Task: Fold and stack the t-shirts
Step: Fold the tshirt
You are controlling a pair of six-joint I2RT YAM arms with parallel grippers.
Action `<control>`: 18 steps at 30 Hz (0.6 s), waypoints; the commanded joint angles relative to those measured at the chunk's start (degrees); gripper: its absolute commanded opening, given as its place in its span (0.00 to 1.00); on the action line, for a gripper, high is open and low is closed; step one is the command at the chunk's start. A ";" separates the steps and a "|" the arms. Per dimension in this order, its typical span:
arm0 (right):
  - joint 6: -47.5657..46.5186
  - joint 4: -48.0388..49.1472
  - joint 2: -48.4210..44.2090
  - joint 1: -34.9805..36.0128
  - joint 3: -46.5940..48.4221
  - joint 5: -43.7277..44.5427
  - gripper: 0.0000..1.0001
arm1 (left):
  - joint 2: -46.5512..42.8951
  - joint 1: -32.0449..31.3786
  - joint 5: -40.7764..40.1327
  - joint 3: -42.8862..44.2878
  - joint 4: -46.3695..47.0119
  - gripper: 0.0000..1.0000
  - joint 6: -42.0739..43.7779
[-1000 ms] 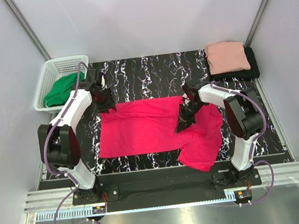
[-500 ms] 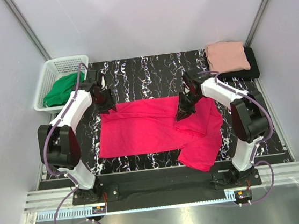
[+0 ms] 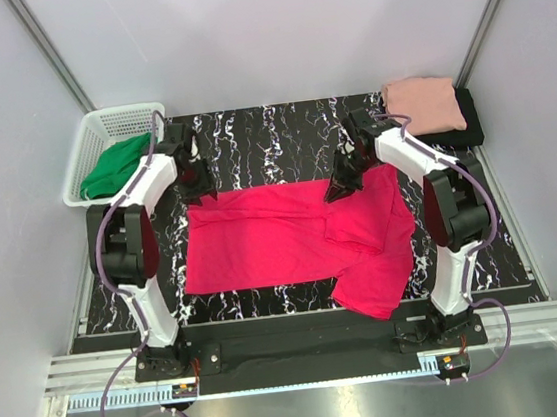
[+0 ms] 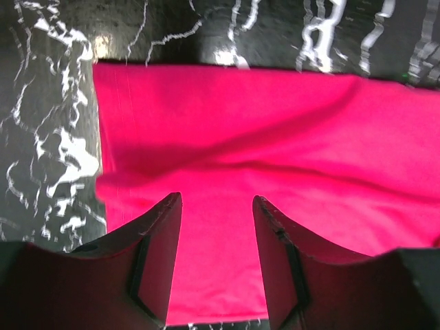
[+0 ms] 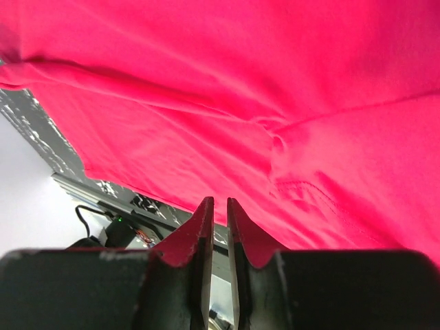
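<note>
The crimson-pink t-shirt (image 3: pixel 271 234) lies spread on the black marbled table (image 3: pixel 271 139), with its right side folded in on itself (image 3: pixel 361 224). My left gripper (image 3: pixel 201 191) hangs over the shirt's back left corner. In the left wrist view it (image 4: pixel 216 203) is open, with only flat pink cloth (image 4: pixel 275 124) below it. My right gripper (image 3: pixel 338 192) points down at the shirt's back edge, right of centre. Its jaws (image 5: pixel 218 203) stand a narrow slit apart, with nothing in the slit. A folded salmon-pink t-shirt (image 3: pixel 422 104) lies on a folded black one (image 3: pixel 471 128) at the back right.
A white basket (image 3: pixel 97 116) holding green cloth (image 3: pixel 118 164) stands at the back left corner. Grey walls enclose the table on three sides. The arm bases are bolted along the near edge, and a metal rail (image 3: pixel 294 348) runs beside them.
My right gripper has moved from the shirt's middle back to its far edge. The left jaws have spread a little wider, and the left arm's elbow has swung in.
</note>
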 commanded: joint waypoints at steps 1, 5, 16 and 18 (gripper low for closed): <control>-1.58 -1.34 1.01 -1.04 2.34 -1.40 0.20 | 3.26 0.34 -1.75 3.82 1.04 0.50 -0.13; -2.10 -1.69 0.66 -2.27 0.49 -1.31 0.20 | 4.75 0.42 -2.27 2.60 1.21 0.50 -0.12; -3.16 -1.60 0.57 -2.89 -2.85 -1.75 0.19 | 1.15 0.43 -1.22 -6.44 2.89 0.50 -0.04; -3.16 -1.61 0.57 -2.97 -3.38 -1.58 0.19 | 0.89 0.43 -0.87 -8.46 2.80 0.49 -0.12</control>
